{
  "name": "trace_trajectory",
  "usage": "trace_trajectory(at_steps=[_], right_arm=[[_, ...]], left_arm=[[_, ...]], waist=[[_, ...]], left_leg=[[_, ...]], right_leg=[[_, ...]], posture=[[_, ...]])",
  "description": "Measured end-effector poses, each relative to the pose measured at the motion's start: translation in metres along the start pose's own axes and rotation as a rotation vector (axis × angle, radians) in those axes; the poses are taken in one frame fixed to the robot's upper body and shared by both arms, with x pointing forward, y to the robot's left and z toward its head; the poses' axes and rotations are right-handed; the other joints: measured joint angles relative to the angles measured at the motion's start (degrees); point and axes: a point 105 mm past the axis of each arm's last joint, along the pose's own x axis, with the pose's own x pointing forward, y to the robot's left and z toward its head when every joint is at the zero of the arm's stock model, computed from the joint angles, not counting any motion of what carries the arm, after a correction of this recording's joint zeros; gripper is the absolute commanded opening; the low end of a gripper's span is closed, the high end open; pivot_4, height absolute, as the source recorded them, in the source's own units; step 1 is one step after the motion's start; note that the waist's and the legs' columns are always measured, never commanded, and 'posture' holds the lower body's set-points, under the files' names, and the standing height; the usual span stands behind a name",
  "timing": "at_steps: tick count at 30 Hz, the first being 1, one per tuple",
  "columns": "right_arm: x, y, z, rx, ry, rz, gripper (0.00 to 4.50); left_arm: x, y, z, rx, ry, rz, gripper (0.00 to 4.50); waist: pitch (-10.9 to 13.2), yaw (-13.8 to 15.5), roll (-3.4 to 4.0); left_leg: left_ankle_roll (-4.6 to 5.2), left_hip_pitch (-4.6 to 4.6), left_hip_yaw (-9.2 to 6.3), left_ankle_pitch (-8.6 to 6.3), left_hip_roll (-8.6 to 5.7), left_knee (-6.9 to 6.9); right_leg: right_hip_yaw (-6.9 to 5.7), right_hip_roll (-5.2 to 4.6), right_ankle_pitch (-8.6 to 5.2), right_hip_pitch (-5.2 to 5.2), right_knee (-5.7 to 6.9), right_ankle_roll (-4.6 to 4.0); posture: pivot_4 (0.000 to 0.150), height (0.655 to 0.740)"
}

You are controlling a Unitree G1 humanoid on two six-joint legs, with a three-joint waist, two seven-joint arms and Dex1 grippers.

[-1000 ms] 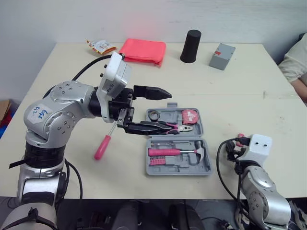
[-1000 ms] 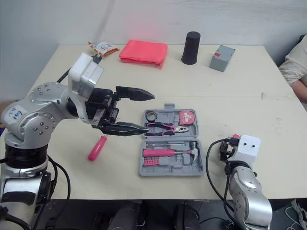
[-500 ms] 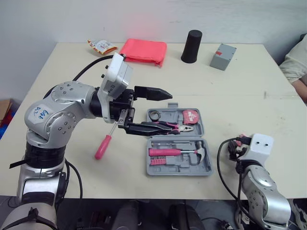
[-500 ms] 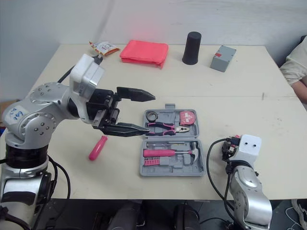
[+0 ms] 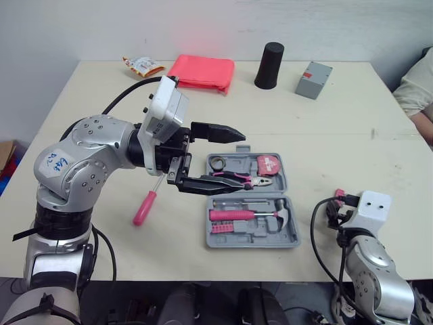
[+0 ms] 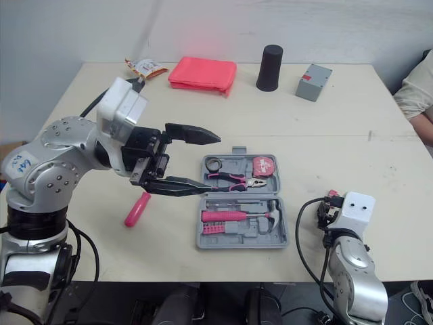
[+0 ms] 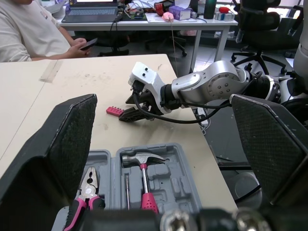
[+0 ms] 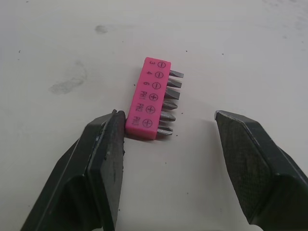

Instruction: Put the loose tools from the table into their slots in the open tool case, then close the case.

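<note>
The grey tool case (image 5: 293, 233) lies open near the table's front, with pink-handled pliers (image 5: 237, 178), a tape measure (image 5: 269, 164) and a hammer (image 5: 247, 215) in its slots. A pink-handled screwdriver (image 5: 145, 206) lies loose on the table left of the case. My left gripper (image 5: 230, 160) is open and empty, hovering over the case's left end. A pink bit holder (image 8: 150, 98) lies on the table right of the case. My right gripper (image 8: 168, 125) is open just above it, and the holder sits close to one finger (image 8: 103, 159).
At the table's far edge are a red cloth (image 5: 203, 71), a snack packet (image 5: 142, 65), a black cup (image 5: 269, 66) and a grey box (image 5: 313, 79). A seated person (image 7: 29, 33) is at the table's right side, sleeve at the edge (image 5: 416, 88).
My right wrist has shifted slightly to the right and towards the front edge. The left gripper stays open in almost the same place over the case.
</note>
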Motion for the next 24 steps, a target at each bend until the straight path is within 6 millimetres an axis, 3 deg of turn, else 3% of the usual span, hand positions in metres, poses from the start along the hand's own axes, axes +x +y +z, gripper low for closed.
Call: trace_trajectory(at_steps=[2, 6, 20, 24], right_arm=[[0.0002, 0.0005, 0.0000, 0.001, -0.001, 0.005, 3.16], [0.0009, 0.0046, -0.0001, 0.005, -0.006, 0.020, 1.87], [0.0022, 0.0053, -0.0004, 0.004, -0.008, 0.007, 1.87], [0.0030, 0.0058, -0.0001, 0.001, -0.015, 0.008, 0.83]], left_arm=[[-0.0001, 0.0000, 0.0000, 0.002, 0.000, 0.000, 4.50], [-0.0001, 0.0003, -0.0002, 0.003, 0.002, 0.003, 4.50], [-0.0004, 0.0004, -0.0006, 0.003, 0.005, 0.005, 4.50], [-0.0004, 0.0004, -0.0006, 0.003, 0.005, 0.004, 4.50]], waist=[[0.0, 0.0, 0.00], [0.0, 0.0, 0.00], [0.0, 0.0, -0.04], [0.0, 0.1, -0.04]], left_leg=[[0.00, 0.00, 0.00, 0.00, 0.01, 0.00], [0.00, 0.00, 0.00, 0.00, 0.01, 0.00], [0.00, 0.00, 0.00, 0.00, -0.01, 0.01], [0.00, 0.00, 0.00, 0.00, -0.01, 0.01]], right_leg=[[0.00, 0.00, 0.00, 0.00, 0.00, 0.00], [0.00, 0.00, 0.00, 0.00, 0.00, -0.01], [0.01, -0.01, 0.00, 0.01, 0.00, -0.01], [0.01, -0.01, 0.00, 0.01, 0.00, -0.01]], posture=[[0.150, 0.7361], [0.150, 0.7361], [0.150, 0.7361], [0.150, 0.7361]])
